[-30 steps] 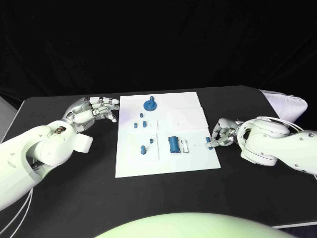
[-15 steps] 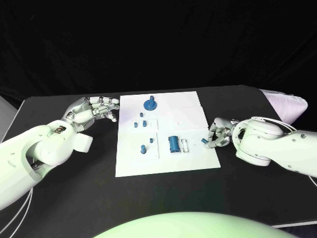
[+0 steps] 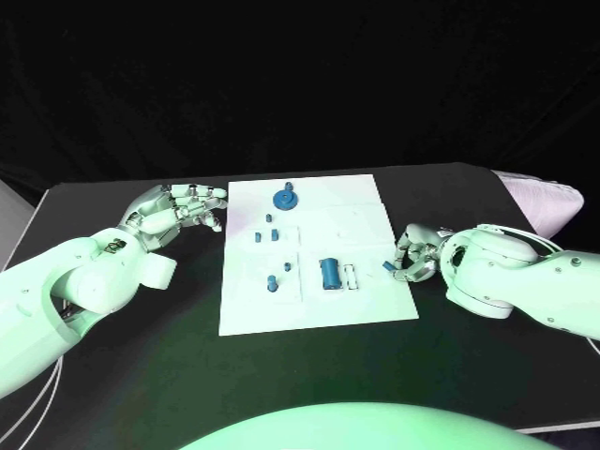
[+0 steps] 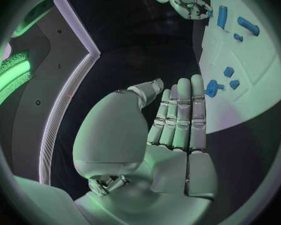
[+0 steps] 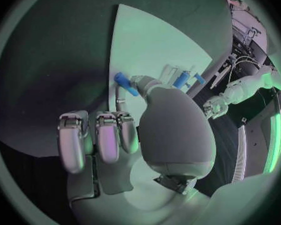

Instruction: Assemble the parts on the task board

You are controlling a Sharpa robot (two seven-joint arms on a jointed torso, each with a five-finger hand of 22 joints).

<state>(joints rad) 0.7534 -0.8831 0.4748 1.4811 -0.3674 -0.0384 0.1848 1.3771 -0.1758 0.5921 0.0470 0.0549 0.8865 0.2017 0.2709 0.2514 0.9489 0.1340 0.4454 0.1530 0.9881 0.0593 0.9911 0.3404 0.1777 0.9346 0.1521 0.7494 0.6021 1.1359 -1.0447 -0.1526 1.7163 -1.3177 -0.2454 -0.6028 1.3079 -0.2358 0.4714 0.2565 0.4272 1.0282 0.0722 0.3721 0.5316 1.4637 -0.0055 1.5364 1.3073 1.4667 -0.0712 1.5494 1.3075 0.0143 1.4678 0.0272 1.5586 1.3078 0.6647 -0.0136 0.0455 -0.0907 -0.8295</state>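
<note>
Between right hand [image 3: 415, 255] fingertips: small blue part [image 5: 125, 83] being pinched, beside task board [image 3: 367, 314] edge. Left hand [image 3: 178, 208] hovering, fingers apart, gripping nothing.

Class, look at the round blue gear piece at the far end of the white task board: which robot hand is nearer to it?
The left. The left robot hand hovers just off the board's edge beside the round blue gear piece; the right robot hand sits at the opposite edge, farther toward the robot.

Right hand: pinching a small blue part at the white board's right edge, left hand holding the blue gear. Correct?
Not quite. The left hand holds nothing; the left wrist view shows its fingers bare beside the white task board. The round blue gear sits on the board. The right hand does pinch a small blue part.
</note>
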